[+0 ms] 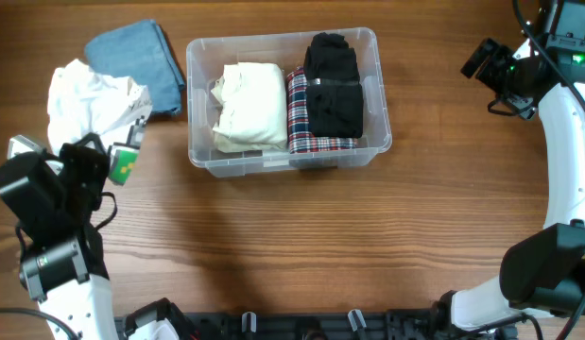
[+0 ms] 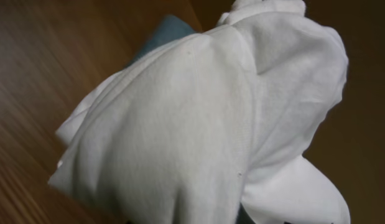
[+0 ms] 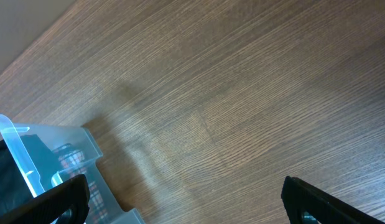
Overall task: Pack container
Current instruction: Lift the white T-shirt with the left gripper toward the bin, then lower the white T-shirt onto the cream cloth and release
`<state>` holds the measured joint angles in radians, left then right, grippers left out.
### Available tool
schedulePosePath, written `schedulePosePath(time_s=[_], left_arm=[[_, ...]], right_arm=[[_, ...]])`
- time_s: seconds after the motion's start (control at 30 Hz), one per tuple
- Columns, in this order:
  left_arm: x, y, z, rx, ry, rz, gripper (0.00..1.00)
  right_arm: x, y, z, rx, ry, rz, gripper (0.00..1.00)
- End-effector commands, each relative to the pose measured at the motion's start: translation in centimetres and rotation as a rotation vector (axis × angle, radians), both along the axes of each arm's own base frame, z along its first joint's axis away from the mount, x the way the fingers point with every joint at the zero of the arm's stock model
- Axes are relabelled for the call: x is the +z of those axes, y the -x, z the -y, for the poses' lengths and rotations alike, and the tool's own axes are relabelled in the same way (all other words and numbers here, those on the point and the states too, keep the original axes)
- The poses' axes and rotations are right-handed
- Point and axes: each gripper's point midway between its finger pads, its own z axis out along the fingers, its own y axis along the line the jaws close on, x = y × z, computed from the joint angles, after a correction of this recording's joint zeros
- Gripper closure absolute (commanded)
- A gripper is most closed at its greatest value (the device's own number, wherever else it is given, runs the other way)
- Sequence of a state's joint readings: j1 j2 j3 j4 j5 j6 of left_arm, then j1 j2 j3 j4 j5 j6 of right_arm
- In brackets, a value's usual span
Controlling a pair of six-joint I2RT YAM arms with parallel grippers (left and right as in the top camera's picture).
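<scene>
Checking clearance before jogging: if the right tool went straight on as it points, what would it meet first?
Likely the bare wooden table: between the open fingers of the right tool lies only wood; the container sits off to one side. Depth is unclear.

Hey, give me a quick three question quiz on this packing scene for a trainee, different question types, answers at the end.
1. True or false: the blue cloth lies outside the container.
2. Which cloth in the container lies nearest the right arm? A cream cloth; B plaid cloth; C black cloth.
3. Fill in: the right pincer is ___ and holds nothing.
Key: 1 true; 2 C; 3 open.
</scene>
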<state>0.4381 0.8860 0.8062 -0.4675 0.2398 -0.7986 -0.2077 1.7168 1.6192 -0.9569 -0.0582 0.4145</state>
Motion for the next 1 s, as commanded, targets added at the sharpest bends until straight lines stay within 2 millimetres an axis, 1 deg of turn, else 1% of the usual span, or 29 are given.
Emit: schedulePosePath(time_s=[0.0, 0.07, 0.17, 0.2, 0.23, 0.33, 0.37, 0.4, 0.43, 0.5, 0.57, 0.63, 0.7, 0.87, 0.97], left_arm=[[2.1, -1.2, 3.1, -0.033, 0.129, 0.086, 0.96], [1.9, -2.1, 4.3, -0.037, 0.156, 0.082, 0.96], [1.8, -4.2, 6.9, -0.105, 0.144, 0.095, 0.96], [1.7, -5.3, 8.2, -0.140, 0.134, 0.106, 0.96], [1.8, -5.9, 9.1, -0.162, 0.127, 0.116, 0.96], [1.2, -8.5, 12.5, -0.266, 0.084, 0.142, 0.96], [0.9, -9.4, 14.1, -0.328, 0.048, 0.154, 0.96], [0.4, -10.0, 15.2, -0.375, 0.020, 0.156, 0.96], [-0.7, -10.7, 16.9, -0.445, -0.032, 0.146, 0.96], [-2.2, -11.3, 18.6, -0.533, -0.098, 0.134, 0.96], [-2.8, -11.8, 20.2, -0.640, -0.170, 0.157, 0.96], [-2.7, -12.1, 21.5, -0.734, -0.237, 0.200, 0.96], [-2.7, -12.3, 22.2, -0.790, -0.317, 0.231, 0.96], [-2.7, -12.4, 22.4, -0.881, -0.533, 0.269, 0.96], [-2.8, -12.5, 22.4, -0.909, -0.607, 0.278, 0.96]], right_arm=[[-0.2, -0.3, 0.3, -0.014, 0.010, -0.005, 0.00], [-0.2, -0.3, 0.3, -0.013, 0.010, -0.005, 0.00], [-0.2, -0.3, 0.3, -0.014, 0.010, -0.005, 0.00], [-0.2, -0.3, 0.3, -0.013, 0.010, -0.005, 0.00], [-0.2, -0.3, 0.3, -0.013, 0.010, -0.005, 0.00], [-0.2, -0.3, 0.3, -0.014, 0.010, -0.005, 0.00], [-0.2, -0.3, 0.3, -0.013, 0.010, -0.005, 0.00], [-0.2, -0.3, 0.3, -0.014, 0.010, -0.005, 0.00], [-0.2, -0.3, 0.3, -0.013, 0.010, -0.005, 0.00], [-0.2, -0.3, 0.3, -0.014, 0.010, -0.005, 0.00], [-0.2, -0.3, 0.3, -0.013, 0.010, -0.005, 0.00], [-0.2, -0.3, 0.3, -0.014, 0.010, -0.005, 0.00], [-0.2, -0.3, 0.3, -0.014, 0.010, -0.005, 0.00], [-0.2, -0.3, 0.3, -0.013, 0.010, -0.005, 0.00], [-0.2, -0.3, 0.3, -0.013, 0.010, -0.005, 0.00]])
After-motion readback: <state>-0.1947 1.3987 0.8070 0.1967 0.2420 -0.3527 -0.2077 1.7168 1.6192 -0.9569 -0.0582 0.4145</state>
